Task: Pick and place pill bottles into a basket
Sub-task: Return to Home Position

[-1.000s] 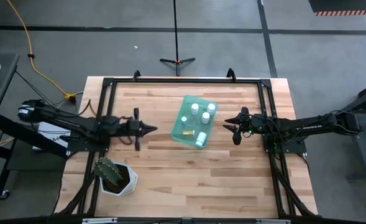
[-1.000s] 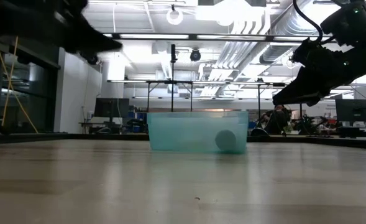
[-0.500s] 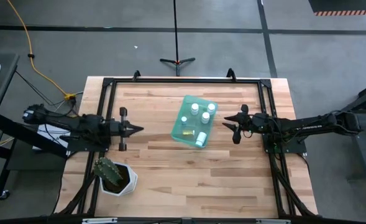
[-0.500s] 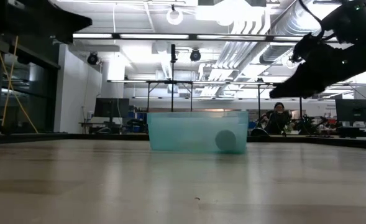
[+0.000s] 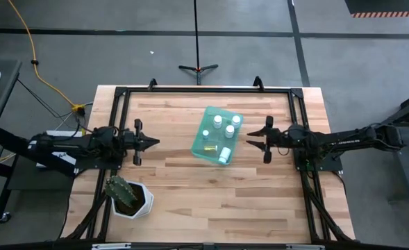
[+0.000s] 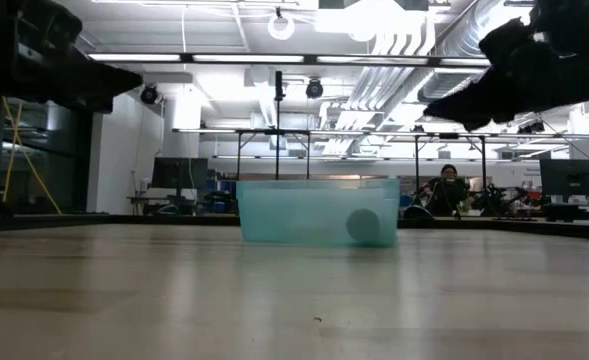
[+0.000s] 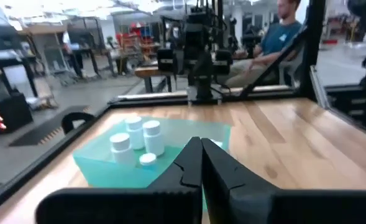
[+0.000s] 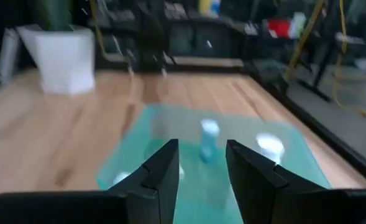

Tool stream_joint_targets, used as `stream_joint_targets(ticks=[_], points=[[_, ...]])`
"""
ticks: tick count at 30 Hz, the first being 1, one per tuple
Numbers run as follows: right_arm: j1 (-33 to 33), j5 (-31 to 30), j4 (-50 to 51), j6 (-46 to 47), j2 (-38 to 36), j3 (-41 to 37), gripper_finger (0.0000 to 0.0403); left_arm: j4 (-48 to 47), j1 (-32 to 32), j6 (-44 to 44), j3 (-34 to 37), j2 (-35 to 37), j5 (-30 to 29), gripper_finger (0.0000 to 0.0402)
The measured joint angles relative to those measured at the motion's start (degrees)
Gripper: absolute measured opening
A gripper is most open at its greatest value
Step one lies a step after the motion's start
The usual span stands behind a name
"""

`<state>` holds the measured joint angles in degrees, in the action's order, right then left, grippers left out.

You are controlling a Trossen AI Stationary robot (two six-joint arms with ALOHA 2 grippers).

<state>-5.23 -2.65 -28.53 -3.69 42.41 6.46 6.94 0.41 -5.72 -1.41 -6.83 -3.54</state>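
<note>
Holding: nothing, as far as I can see, in my left gripper (image 5: 153, 142) or my right gripper (image 5: 251, 140).
Left fingers: pressed together into one dark wedge with no gap in my left wrist view.
Right fingers: spread apart, and the gap between them is empty in my right wrist view.
Left position: above the left part of the table (image 5: 190, 198), pointing at the basket (image 5: 213, 111) but well apart from it.
Right position: just right of the basket, raised off the wood and not touching its wall.
Basket position: around the middle of the table, a little toward the far side and turned at an angle.
Bottle position: the pill bottles (image 5: 230, 130) all sit inside the basket. I count about six from above, most of them upright at the far end.
Tipped bottle: one lying bottle (image 6: 364, 226) shows as a round end through the near wall in the low view.
Bystander: the cactus pot (image 5: 129, 198) stands at the near left corner, clear of both arms.
Done: I see no bottle on the bare wood, so I judge the picking and placing finished.
Left to do: only drawing both arms away to rest, by my reading. The right one should lift clear without nudging the basket.
</note>
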Motion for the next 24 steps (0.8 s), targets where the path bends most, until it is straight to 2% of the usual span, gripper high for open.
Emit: stream_joint_targets(ticks=[4, 7, 10, 14, 17, 20, 24], points=[[0.0, 3.5, -3.5, 0.7, 0.0, 0.0, 0.0124, -3.5, 0.0, 0.0, 0.7, 3.4, -0.6, 0.0031], [0.0, 5.5, -2.6, 0.5, 0.0, 0.0, 0.0124, -5.8, 0.0, 0.0, 0.7, 5.5, -0.8, 0.0022], [0.0, 5.1, 0.8, 0.7, -1.4, 0.0, 0.0124, -5.7, -0.1, 0.1, 0.7, 6.5, 0.1, 0.0024], [0.0, 3.1, 11.0, 3.3, -7.6, 0.0, 0.0114, -5.8, -0.1, 1.0, 0.7, 6.4, 0.0, 0.0041], [0.0, 1.8, 20.6, 6.1, -12.9, -0.1, 0.0095, -6.1, -0.1, 1.5, 0.7, 6.4, 1.7, 0.0024], [0.0, 1.7, 20.8, 6.3, -18.6, -2.5, 0.0067, -6.5, -0.1, 1.6, 0.7, 6.3, 3.2, 0.0022], [0.0, 0.6, 21.9, 5.9, -26.5, -5.9, 0.0018, -6.3, 0.0, 2.0, 0.7, 6.3, 1.9, 0.0030]])
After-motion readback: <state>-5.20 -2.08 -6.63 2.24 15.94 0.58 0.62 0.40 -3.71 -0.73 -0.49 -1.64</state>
